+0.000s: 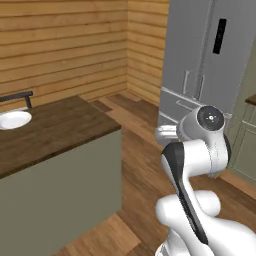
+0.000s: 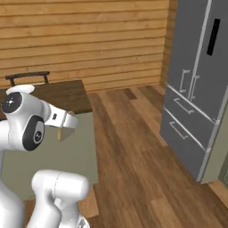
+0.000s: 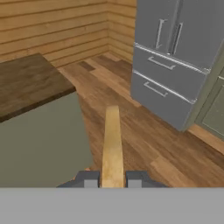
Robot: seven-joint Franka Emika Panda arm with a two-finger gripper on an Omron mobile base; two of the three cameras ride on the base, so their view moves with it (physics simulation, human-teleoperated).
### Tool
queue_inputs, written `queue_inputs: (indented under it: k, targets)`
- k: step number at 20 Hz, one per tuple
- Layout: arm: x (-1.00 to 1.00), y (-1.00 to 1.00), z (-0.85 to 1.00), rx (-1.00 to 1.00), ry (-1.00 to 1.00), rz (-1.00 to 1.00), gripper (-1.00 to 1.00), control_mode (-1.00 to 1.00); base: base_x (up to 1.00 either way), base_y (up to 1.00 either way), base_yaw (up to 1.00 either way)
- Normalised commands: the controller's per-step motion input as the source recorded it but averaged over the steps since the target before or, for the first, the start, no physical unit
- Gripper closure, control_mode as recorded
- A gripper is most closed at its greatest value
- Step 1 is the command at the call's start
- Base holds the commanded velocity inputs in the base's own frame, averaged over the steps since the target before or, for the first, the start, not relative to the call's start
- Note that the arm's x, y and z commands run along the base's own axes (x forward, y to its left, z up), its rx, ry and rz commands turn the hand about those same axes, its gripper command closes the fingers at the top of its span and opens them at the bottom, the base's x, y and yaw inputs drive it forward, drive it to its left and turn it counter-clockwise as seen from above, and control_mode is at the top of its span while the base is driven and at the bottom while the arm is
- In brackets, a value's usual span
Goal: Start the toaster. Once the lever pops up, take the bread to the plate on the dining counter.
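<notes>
My gripper (image 3: 112, 180) is shut on the bread (image 3: 112, 144), a tan slice seen edge-on that sticks out past the fingertips (image 3: 89, 179) over the wood floor. From the right base view the bread (image 2: 59, 132) hangs as a thin tan strip under the hand, beside the dining counter (image 2: 67, 95). The dark wood dining counter (image 1: 50, 125) with sage-green sides stands to my left. The white plate (image 1: 12, 120) lies on it at its far left end, well away from the gripper. The toaster and its lever are out of view.
A tall grey fridge (image 1: 200, 65) with a bottom drawer stands ahead on the right. A dark chair back (image 1: 17, 96) rises behind the counter near the plate. Open wood floor (image 3: 144, 131) runs between counter and fridge. Pale green cabinets (image 1: 247, 145) sit at the far right.
</notes>
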Motion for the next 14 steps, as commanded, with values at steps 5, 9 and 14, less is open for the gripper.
queue_inputs:
  k: [5,9,14]
  targets:
    - [0.0,0.0,0.0,0.0,0.0,0.0,1.0,1.0,0.81,-0.46,0.41]
    - [0.0,0.0,0.0,0.0,0.0,0.0,1.0,1.0,0.68,-0.8,0.39]
    - [0.0,0.0,0.0,0.0,0.0,0.0,1.0,1.0,0.69,-0.87,0.38]
